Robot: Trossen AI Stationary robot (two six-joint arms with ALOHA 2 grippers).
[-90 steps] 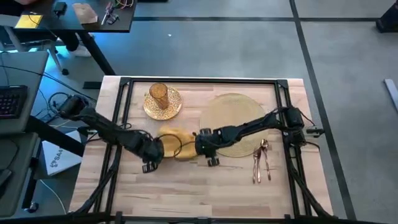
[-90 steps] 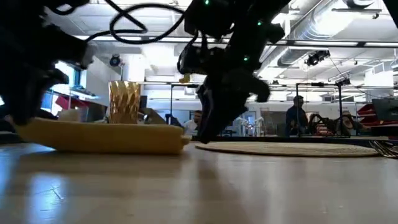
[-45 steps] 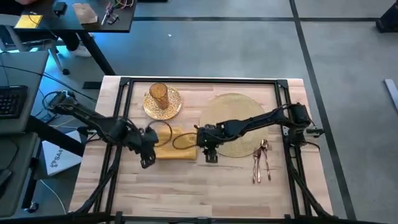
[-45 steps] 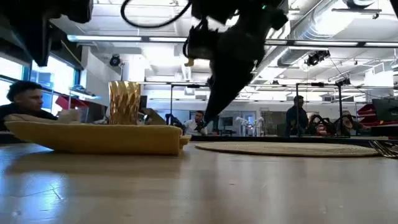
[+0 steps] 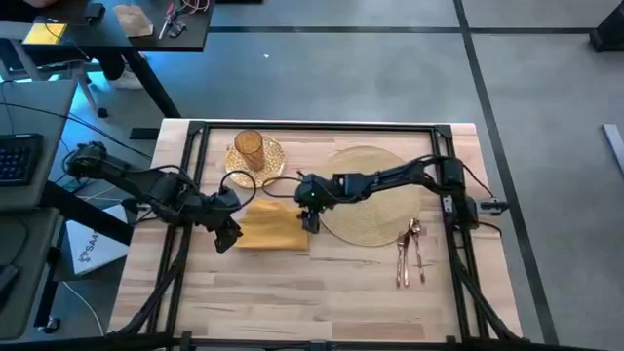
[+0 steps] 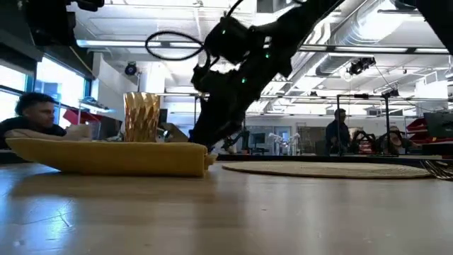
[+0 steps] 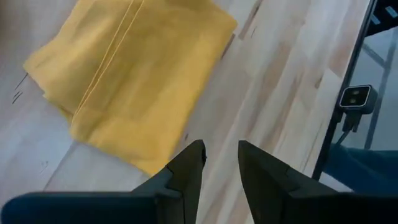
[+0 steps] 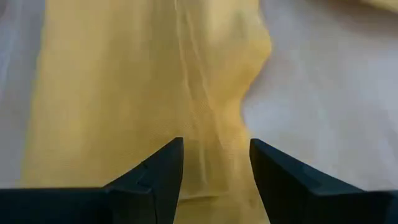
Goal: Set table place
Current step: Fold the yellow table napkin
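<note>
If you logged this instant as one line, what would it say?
napkin: folded flat on table | left claw: open, at its left edge | right claw: open, over its right edge | placemat: bare

Bare table (image 5: 292, 292) fills the frame's bottom, open to me. Upper left, glass (image 5: 249, 149) on plate (image 5: 268, 166) blocks; cutlery (image 5: 409, 252) lower right.

Your worktop (image 5: 322, 292) is pale wood planks inside a black frame rail. On it you have a folded yellow napkin (image 5: 270, 229) lying flat near the middle, a round woven placemat (image 5: 375, 200) just beside it toward the right, copper cutlery (image 5: 409, 252) touching the placemat's edge, and a gold speckled plate (image 5: 268, 166) behind the napkin.
</note>
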